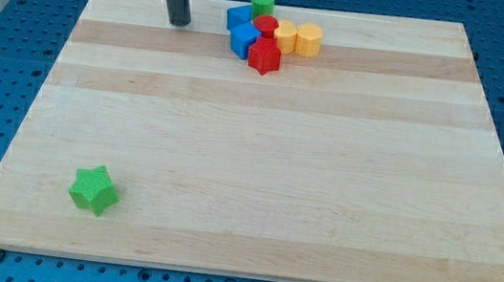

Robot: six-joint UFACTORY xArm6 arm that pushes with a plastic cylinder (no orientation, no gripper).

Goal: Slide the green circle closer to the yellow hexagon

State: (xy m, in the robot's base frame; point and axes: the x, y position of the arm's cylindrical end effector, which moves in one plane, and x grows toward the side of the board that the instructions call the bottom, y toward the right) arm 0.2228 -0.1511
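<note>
Left of the green circle, well apart, my tip is resting on the bench, touching nothing. Yellow hexagon is sitting near the circle's lower right. No gripper fitted.

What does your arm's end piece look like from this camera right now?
Only my rod shows: a straight, smooth, dark grey cylinder entering from the view's top, ending in my tip, blunt and round. No cables, markings or labels visible on it. The arm above is out of frame.

One camera looks down at an angle from beyond the wooden board's near edge.
</note>
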